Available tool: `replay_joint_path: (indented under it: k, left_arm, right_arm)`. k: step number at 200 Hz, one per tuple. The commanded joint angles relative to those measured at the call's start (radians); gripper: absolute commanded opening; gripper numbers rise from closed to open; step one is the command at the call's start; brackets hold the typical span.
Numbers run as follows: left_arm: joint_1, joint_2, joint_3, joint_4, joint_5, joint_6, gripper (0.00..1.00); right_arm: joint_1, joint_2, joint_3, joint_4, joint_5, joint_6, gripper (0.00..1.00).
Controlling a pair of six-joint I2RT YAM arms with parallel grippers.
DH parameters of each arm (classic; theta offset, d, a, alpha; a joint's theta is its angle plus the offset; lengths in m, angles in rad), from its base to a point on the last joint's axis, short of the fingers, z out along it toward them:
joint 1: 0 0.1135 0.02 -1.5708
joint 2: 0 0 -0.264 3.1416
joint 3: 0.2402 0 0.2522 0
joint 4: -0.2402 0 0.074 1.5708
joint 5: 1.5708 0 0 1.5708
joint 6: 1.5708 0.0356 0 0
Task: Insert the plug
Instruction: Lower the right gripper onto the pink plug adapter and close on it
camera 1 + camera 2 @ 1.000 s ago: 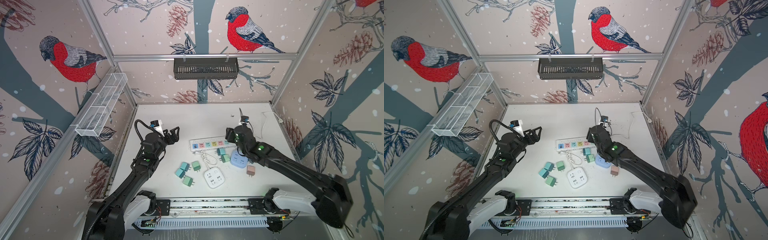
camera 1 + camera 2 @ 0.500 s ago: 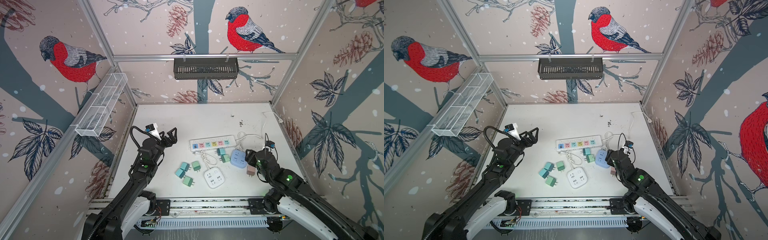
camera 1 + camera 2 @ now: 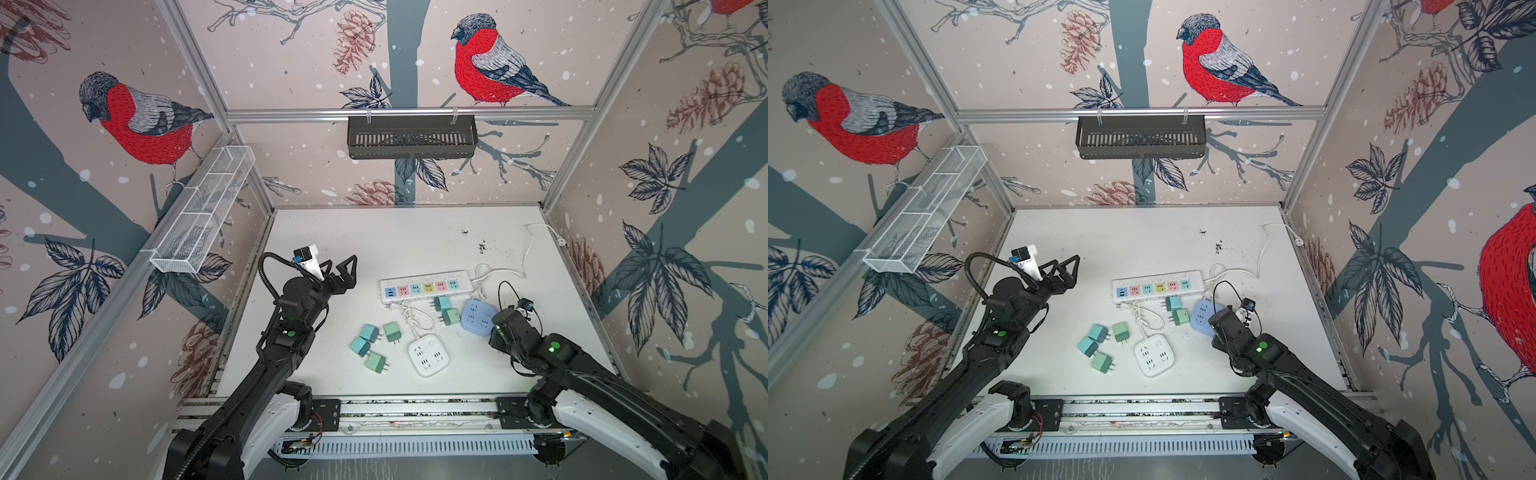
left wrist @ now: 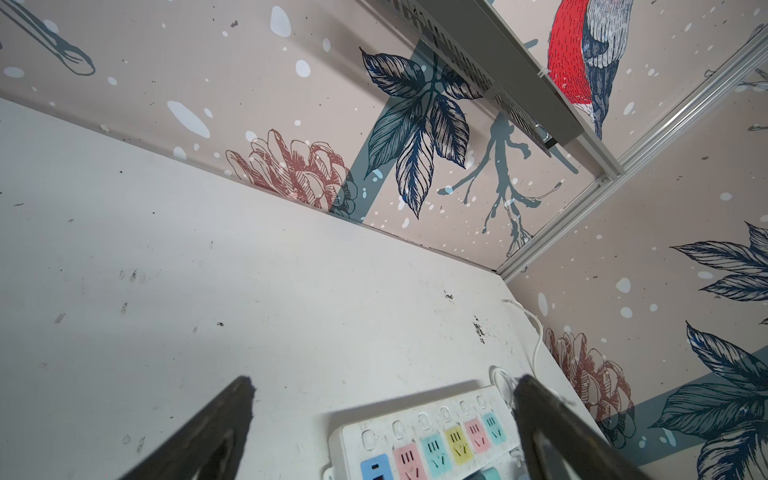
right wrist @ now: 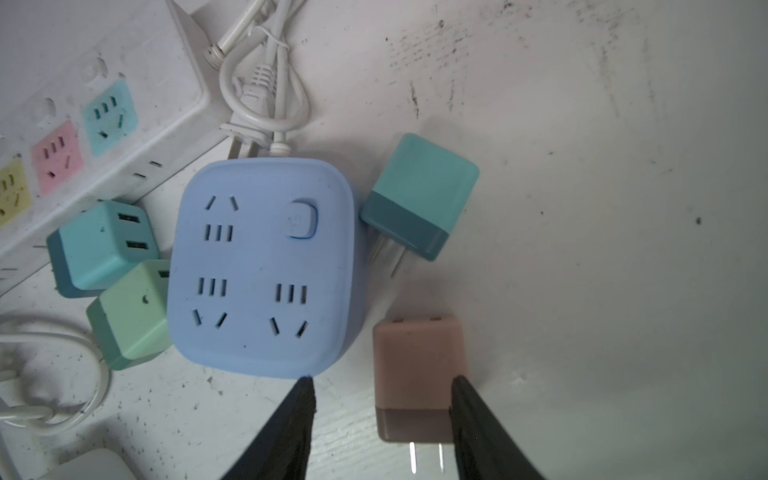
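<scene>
Pink plug (image 5: pixel 417 374) sits near-right, your right gripper (image 5: pixel 381 380) straddling it, jaws part-open, not clamped yet. Squeeze, lift, then line prongs up with the blue socket cube (image 5: pixel 262 270) just beyond. Farther left, your left gripper (image 4: pixel 384 381) hangs wide open, empty.

A worktop (image 3: pixel 395 237) fills the floor of a walled booth. A power strip (image 3: pixel 426 286) lies across its middle. Just in front of the strip's right end sit two adapters (image 3: pixel 445 309), with a rounded socket block (image 3: pixel 477 318) just beside them on the right. On the block's opposite side lie a lone adapter (image 5: pixel 419 195), just beside it, and a plug (image 5: pixel 415 365), which sits between the fingers of the right claw (image 5: pixel 382 378). A flat socket block (image 3: pixel 428 357) lies nearer the front edge, with four adapters (image 3: pixel 360 346) grouped to its left. The left claw (image 3: pixel 341 262) hangs left of the strip. A wire basket (image 3: pixel 199 216) is fixed to the left wall, a slotted tray (image 3: pixel 411 137) to the rear rail.
</scene>
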Motion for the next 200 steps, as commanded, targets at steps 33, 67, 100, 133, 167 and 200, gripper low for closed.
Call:
replay_joint_path:
  k: [33,67,100,133,167,200]
  left_arm:
    - [-0.002,-0.002,0.012,0.043,0.0,0.017,0.97]
    - [-0.001,0.005,0.015,0.049,0.012,0.015,0.97]
    - [-0.001,0.009,0.02,0.046,0.009,0.011,0.97]
    - [-0.001,0.012,0.022,0.042,0.012,0.017,0.97]
    - [-0.001,0.016,0.023,0.045,0.015,0.019,0.97]
    - [-0.001,0.018,0.024,0.05,0.013,0.015,0.97]
  right_arm:
    - [0.001,0.1,-0.007,0.017,-0.025,-0.006,0.54]
    - [0.0,0.18,0.003,0.013,0.012,-0.018,0.55]
    - [-0.008,0.233,0.002,0.051,-0.006,-0.036,0.57]
    - [-0.01,0.284,-0.018,0.129,-0.037,-0.05,0.56]
    - [-0.008,0.337,-0.005,0.138,-0.051,-0.056,0.44]
    - [-0.008,0.292,-0.007,0.137,-0.063,-0.055,0.34]
